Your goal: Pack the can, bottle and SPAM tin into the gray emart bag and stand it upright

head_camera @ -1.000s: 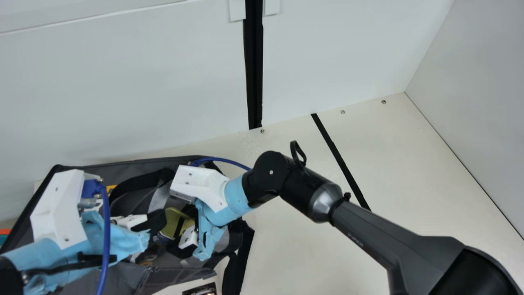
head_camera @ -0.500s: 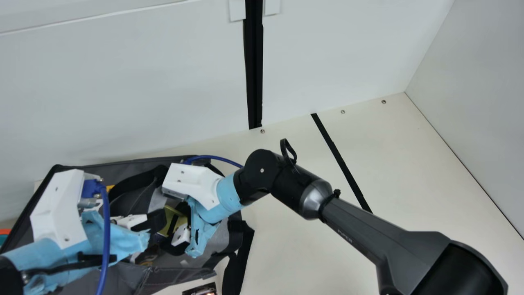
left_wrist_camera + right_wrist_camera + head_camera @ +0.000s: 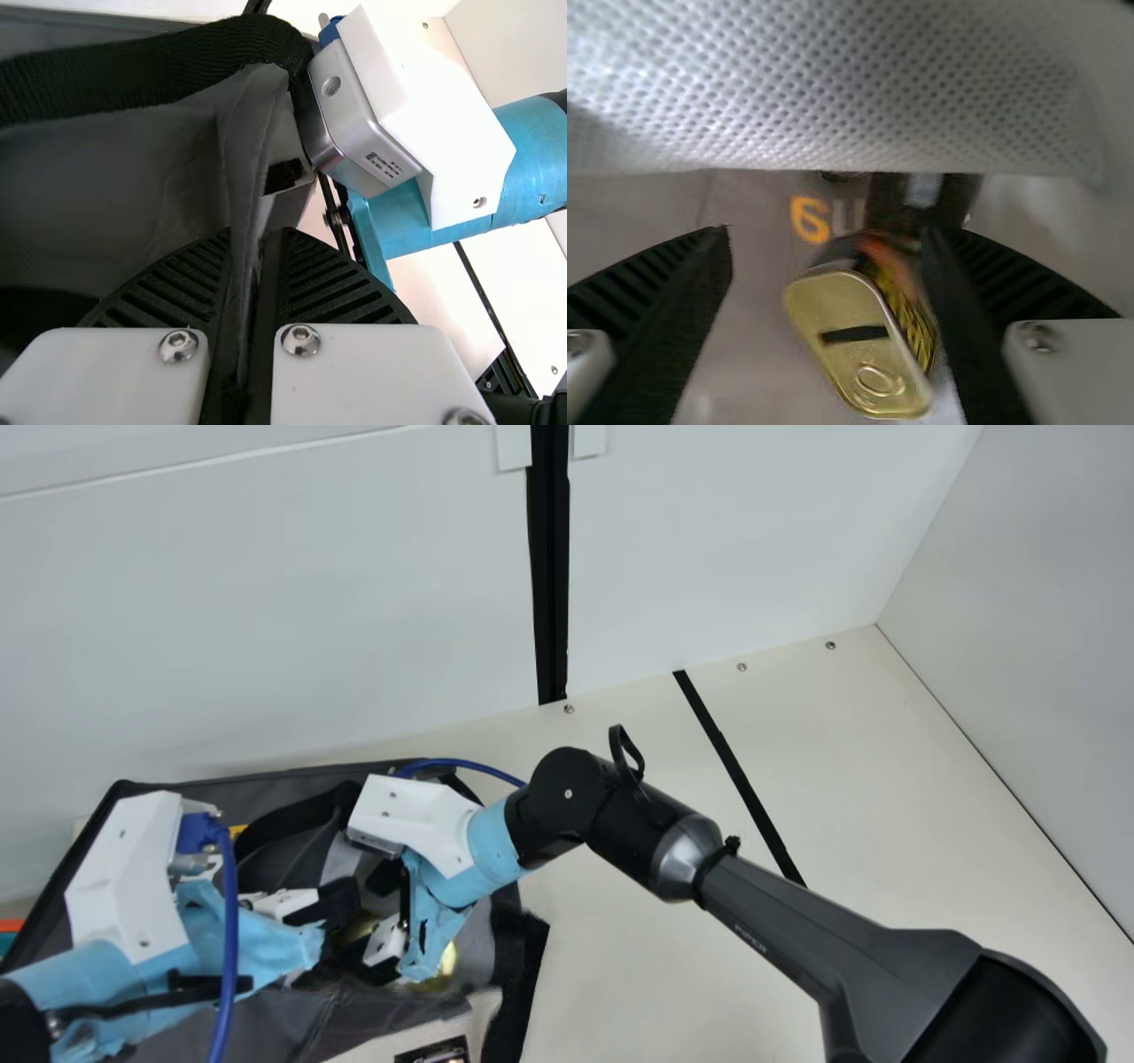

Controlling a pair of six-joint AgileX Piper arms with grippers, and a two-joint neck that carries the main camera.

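My left gripper (image 3: 257, 235) pinches the gray emart bag (image 3: 239, 159) at lower centre of its view; right gripper (image 3: 828, 232) spread, holding nothing, so best I keep the fabric taut and back straight out, not snagging the SPAM tin (image 3: 846, 332), lower centre there.

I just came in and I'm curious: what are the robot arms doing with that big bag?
They're packing it. The robot's left gripper is pinching a fold of the gray emart bag. The right gripper is down in the bag with its jaws open, and the SPAM tin lies tilted by them, gold lid showing. The bag is open at the moment.
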